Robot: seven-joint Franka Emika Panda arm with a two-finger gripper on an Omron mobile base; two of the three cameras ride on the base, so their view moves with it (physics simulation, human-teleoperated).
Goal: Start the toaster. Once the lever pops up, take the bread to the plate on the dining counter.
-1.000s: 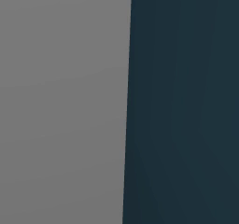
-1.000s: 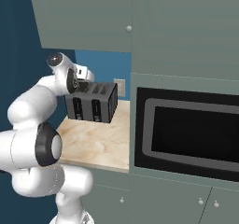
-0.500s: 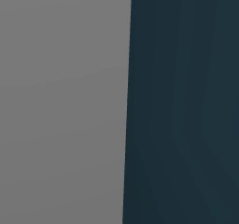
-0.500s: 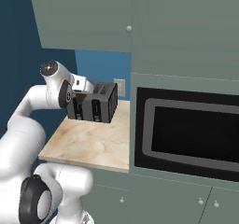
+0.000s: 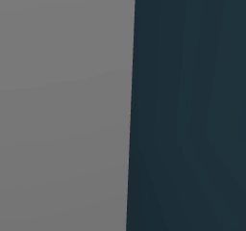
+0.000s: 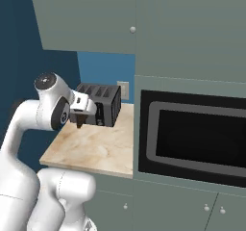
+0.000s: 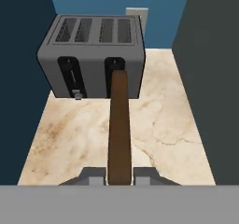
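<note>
We have the claw (image 7: 119, 177) pinched shut on the bread (image 7: 119, 125) — a thin, stiff, light slice gripped edge-on, likely crumbly — held out before the toaster (image 7: 91, 55) above the tabletop (image 7: 158, 125).

No writing, brand, number or sign can be read anywhere. The toaster (image 7: 91, 55) front and the wall oven (image 6: 192, 138) face carry no legible marks.

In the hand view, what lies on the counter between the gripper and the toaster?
Nothing rests there: bare marble counter. Only the held bread spans from gripper toward toaster.
</note>
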